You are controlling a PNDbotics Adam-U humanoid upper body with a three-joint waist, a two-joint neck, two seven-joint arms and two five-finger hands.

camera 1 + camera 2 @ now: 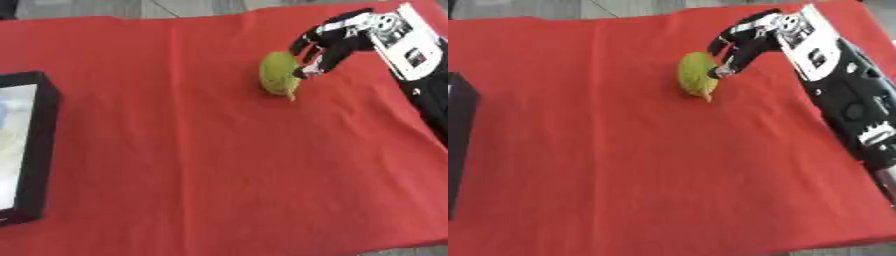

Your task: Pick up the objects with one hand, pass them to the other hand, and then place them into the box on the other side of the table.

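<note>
A yellow-green rounded fruit-like object (279, 73) with a small tan stem lies on the red cloth (219, 150) toward the far right. My right hand (331, 44) reaches in from the upper right, fingers curled downward, with a fingertip right beside or touching the object's right side. The fingers do not wrap round it. A black box (39, 150) with a pale inside sits at the left edge of the table. My left hand shows in neither view.
The red cloth covers the whole table and has a few creases. Grey floor (131, 7) shows beyond the far edge. My right forearm (846, 95) runs along the right side.
</note>
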